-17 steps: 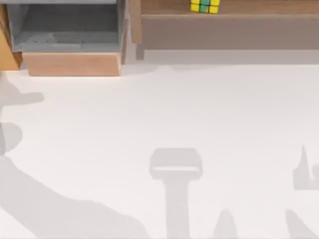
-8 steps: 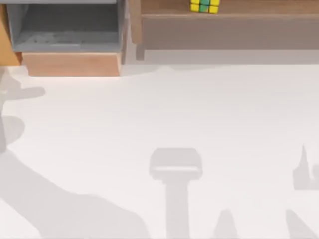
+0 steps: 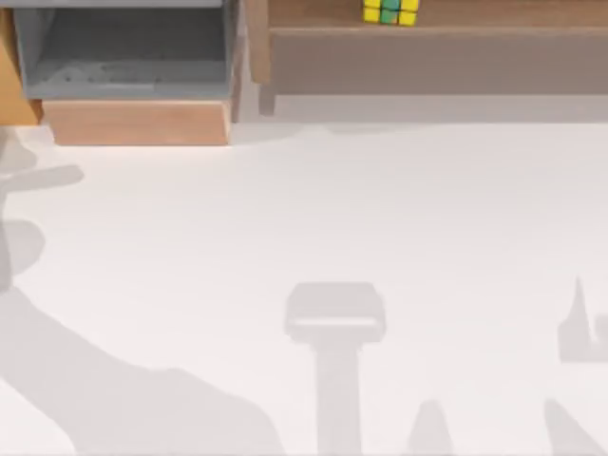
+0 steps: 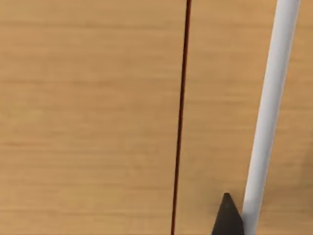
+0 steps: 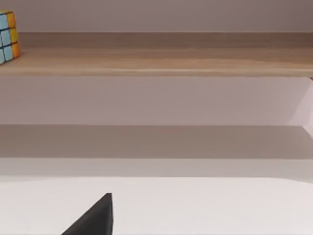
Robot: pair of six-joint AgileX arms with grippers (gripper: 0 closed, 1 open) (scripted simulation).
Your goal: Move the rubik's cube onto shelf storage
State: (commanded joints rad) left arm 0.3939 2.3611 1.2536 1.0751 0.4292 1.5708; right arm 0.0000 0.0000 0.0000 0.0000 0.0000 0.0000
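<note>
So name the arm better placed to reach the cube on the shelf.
Probably right: its wrist camera faces the shelf storage with the rubik's cube on it; the left's faces a wooden panel.

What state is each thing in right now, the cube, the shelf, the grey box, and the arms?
rubik's cube: resting on the top board, ungripped.
shelf storage: holding the cube; recess below shaded.
grey compartment: open at the front.
table: arm shadows across it.
left gripper: close to a wooden panel.
</note>
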